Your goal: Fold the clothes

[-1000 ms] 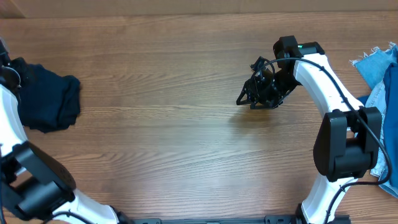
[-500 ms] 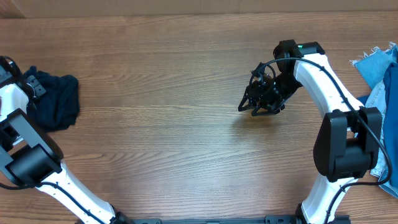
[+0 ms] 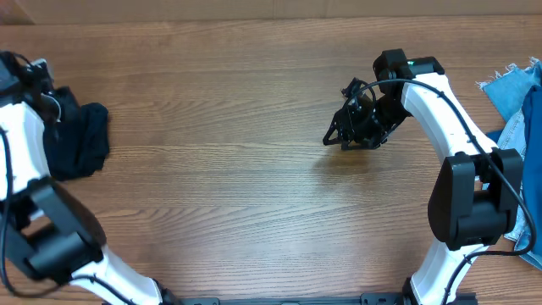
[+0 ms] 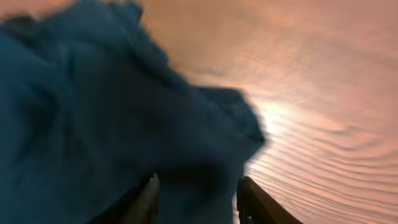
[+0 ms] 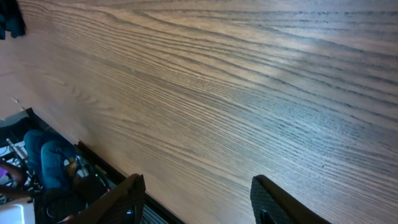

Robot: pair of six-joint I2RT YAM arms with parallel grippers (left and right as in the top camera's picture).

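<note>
Navy knit cloth [image 4: 93, 124] fills most of the left wrist view, and the main risk sits right there: the left hand [image 4: 198, 202] looks set over a crumpled heap, not a clean edge. The garment lies bunched in several layers. Closing here would likely catch 2 or more folds at once and lift a wad that cannot be spread flat. The knit looks thin and soft, so I judge it would also stretch or slip if dragged by 1 corner across the desk [image 3: 212, 169]. The view is blurred, so the cloth's true edge is hard to pick out, and a grasp placed by guess could miss it.

The left hand is spread, its 2 fingers [image 4: 148, 199] apart with navy cloth showing in the gap. Nothing is gripped. Whether the tips touch the fabric I cannot tell through the blur. From overhead the garment is a dark heap at the desk's left edge, with the left arm over its upper side.

The right hand [image 5: 199, 205] is released too, fingers wide and holding nothing. It hovers above bare wood right of the desk's middle, well apart from the navy heap. Faded blue denim [image 3: 518, 93] lies at the right edge, beyond that arm, untouched. Folding has not begun, I judge.
</note>
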